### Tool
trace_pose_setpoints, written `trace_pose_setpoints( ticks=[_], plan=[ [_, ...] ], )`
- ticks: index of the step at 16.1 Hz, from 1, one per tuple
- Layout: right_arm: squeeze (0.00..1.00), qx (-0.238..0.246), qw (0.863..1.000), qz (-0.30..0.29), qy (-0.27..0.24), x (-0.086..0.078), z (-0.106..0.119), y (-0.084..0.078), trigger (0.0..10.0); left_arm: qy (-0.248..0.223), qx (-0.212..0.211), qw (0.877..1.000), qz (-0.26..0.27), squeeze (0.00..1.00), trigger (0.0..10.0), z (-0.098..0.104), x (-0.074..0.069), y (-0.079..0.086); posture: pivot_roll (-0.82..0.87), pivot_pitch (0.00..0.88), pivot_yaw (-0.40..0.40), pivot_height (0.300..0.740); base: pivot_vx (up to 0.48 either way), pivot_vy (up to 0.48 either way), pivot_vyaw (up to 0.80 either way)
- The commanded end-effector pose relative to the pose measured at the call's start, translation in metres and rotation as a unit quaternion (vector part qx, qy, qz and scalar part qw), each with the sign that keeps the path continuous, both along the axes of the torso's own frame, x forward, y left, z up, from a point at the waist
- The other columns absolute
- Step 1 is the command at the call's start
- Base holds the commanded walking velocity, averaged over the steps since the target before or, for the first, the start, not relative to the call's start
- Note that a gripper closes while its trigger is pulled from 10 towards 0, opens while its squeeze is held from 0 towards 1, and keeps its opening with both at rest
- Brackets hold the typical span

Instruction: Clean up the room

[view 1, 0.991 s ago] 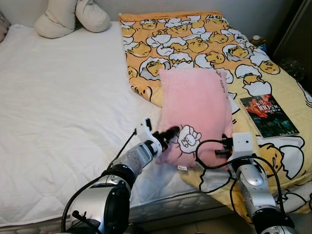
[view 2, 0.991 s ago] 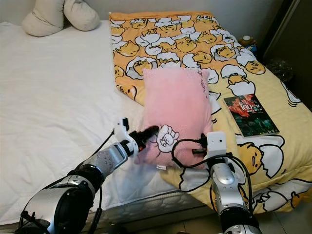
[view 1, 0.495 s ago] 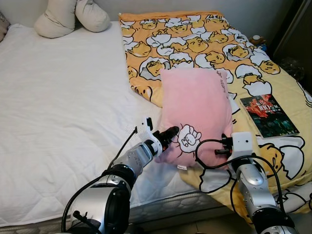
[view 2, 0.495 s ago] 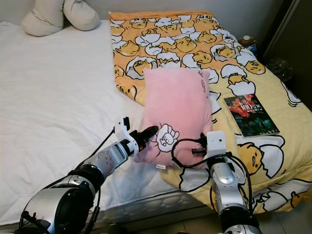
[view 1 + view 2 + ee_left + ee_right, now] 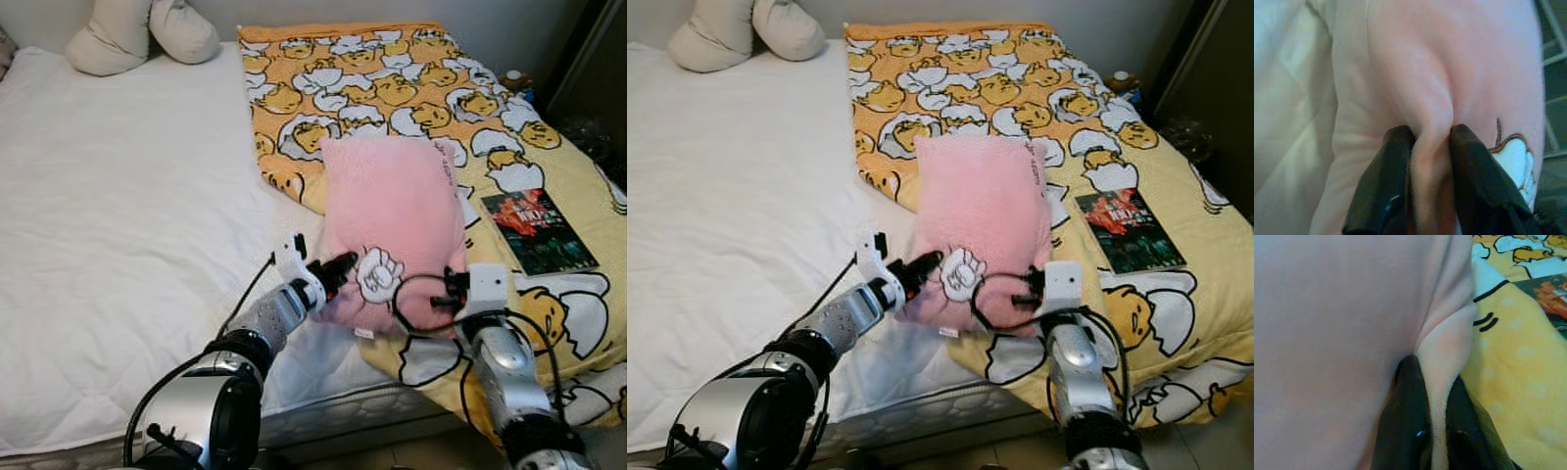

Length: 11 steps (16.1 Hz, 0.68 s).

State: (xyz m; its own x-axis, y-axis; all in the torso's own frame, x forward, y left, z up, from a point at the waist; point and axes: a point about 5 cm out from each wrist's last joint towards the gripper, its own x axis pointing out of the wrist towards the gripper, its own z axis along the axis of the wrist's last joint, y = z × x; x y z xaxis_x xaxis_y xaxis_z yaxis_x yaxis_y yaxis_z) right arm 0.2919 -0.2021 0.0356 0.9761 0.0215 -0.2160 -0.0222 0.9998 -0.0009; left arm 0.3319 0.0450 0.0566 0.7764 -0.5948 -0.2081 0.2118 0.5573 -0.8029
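A bed with a white quilted cover stands against a pale wall, dark furniture beside it.

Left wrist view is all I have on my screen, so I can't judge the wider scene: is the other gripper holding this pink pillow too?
Observer: Yes. The right gripper pinches a fold at the pink pillow's near right corner.
Operator: What is the pillow lying on?
Observer: Partly on the yellow cartoon blanket, partly on the white mattress.
Operator: Anything beside it that I could knock?
Observer: A dark-covered book lies flat on the blanket, on the pillow's right, apart from it.
Operator: And where does my left gripper sit on it?
Observer: The left gripper is at the near left corner, beside the white cartoon patch.
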Motion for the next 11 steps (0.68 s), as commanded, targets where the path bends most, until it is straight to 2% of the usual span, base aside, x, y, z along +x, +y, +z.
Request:
trace_pose_setpoints(
  ticks=[1,8,9,10,11],
  plan=[
    [0.00,0.016,1.000,0.015,0.001,0.004,0.002,0.007,0.0,-0.012,-0.075,0.996,-0.051,0.00,0.0,0.020,-0.011,-0.060,-0.15,0.000,0.037,0.740,0.000,0.000,0.00],
    [0.00,0.020,1.000,0.014,0.002,0.006,0.003,0.007,0.0,-0.015,-0.079,0.995,-0.052,0.00,0.0,0.020,-0.011,-0.061,-0.15,0.000,0.033,0.740,0.000,0.000,0.00],
    [0.00,0.023,1.000,0.016,0.001,0.007,0.004,0.007,0.0,-0.018,-0.068,0.996,-0.054,0.00,0.0,0.018,-0.013,-0.061,-0.15,0.000,0.030,0.740,0.000,0.000,0.00],
    [0.00,0.023,0.999,0.023,-0.004,0.009,0.006,0.010,0.0,-0.033,-0.019,0.998,-0.048,0.00,0.0,0.009,-0.013,-0.048,-0.13,0.000,0.030,0.740,0.000,0.000,0.00],
    [0.00,0.023,0.999,0.023,-0.004,0.009,0.006,0.010,0.0,-0.033,-0.019,0.998,-0.048,0.00,0.0,0.009,-0.013,-0.048,-0.13,0.000,0.030,0.740,0.000,0.000,0.00]
  ],
)
